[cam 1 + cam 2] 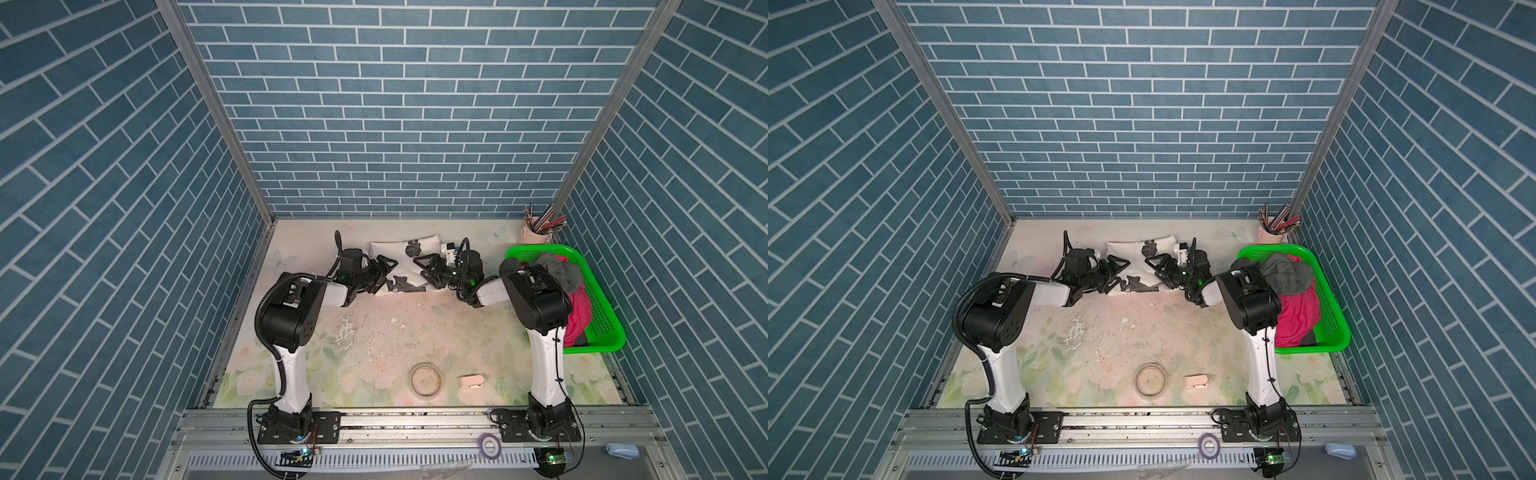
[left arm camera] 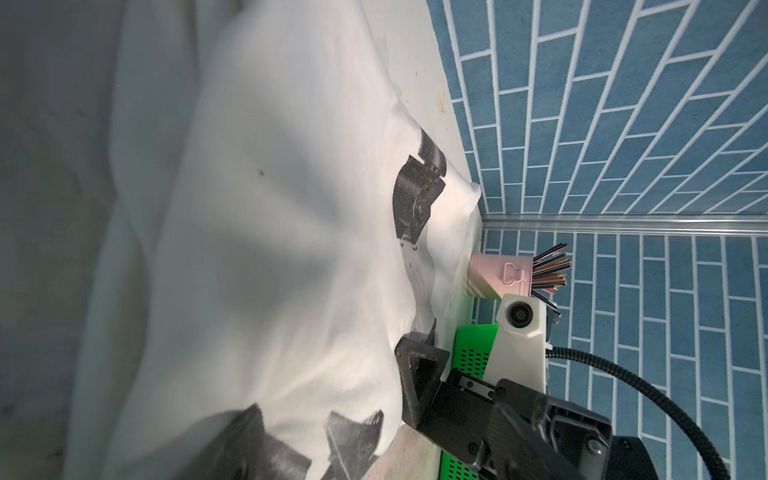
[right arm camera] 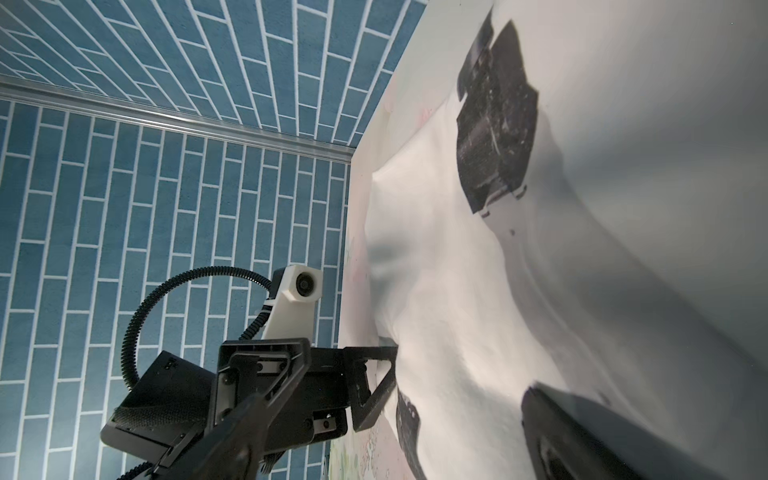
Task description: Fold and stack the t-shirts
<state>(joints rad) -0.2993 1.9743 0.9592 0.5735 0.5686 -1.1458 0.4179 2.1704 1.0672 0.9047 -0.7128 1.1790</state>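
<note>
The white shirt (image 1: 405,266) is lying folded at the far middle of the counter (image 1: 415,332). Your left end effector (image 1: 382,274) is flanking its left edge and your right end effector (image 1: 427,272) its right edge. Both are equally near and facing inward, jaws spread, pinching nothing.

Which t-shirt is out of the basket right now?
The cream-white t-shirt with black prints, lying on the table; the grey t-shirt and magenta t-shirt sit in the green basket.
</note>
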